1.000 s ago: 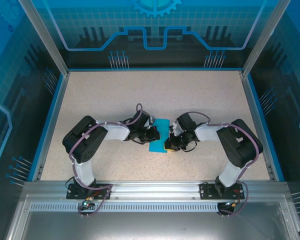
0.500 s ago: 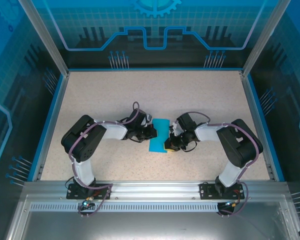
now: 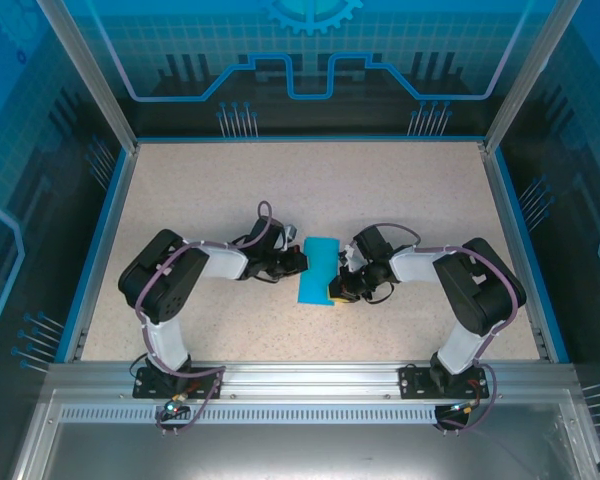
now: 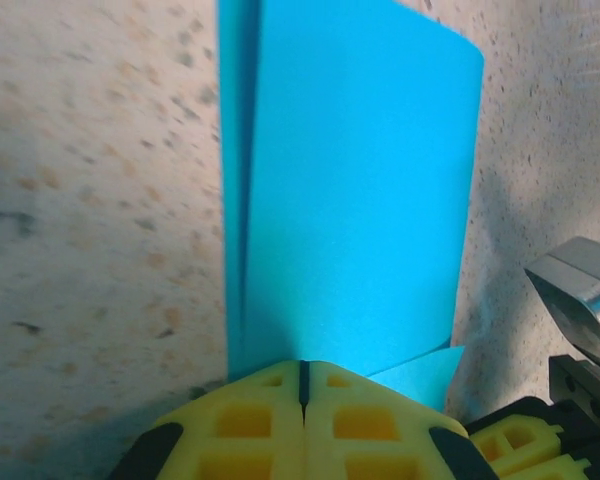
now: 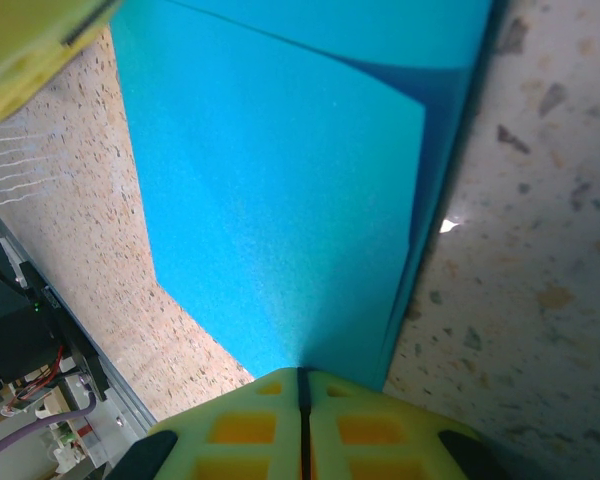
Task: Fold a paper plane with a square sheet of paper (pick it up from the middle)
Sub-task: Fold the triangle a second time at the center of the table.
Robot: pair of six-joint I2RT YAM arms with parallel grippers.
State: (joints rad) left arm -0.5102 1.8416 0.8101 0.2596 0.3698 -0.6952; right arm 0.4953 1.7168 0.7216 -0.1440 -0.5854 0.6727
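The square sheet of paper (image 3: 318,270) lies folded into a narrow cyan-blue strip on the speckled table, between the two arms. My left gripper (image 3: 300,262) is shut, its yellow fingertips (image 4: 303,385) resting on the near edge of the paper (image 4: 350,180); no paper shows between the jaws. My right gripper (image 3: 338,291) is shut too, its tips (image 5: 302,392) touching the paper (image 5: 280,210) beside the long fold. A small flap corner (image 4: 420,372) sticks out near the right gripper's yellow finger (image 4: 520,450).
The table (image 3: 200,190) is a speckled beige board with a blue rim and glass walls around it. A shiny metal part of the right arm (image 4: 580,295) stands close beside the paper. The left gripper's yellow finger (image 5: 30,45) shows in the right wrist view.
The left arm has drawn back a little to the left, its shut gripper sliding toward the paper's left edge. The right arm and the paper have stayed put.
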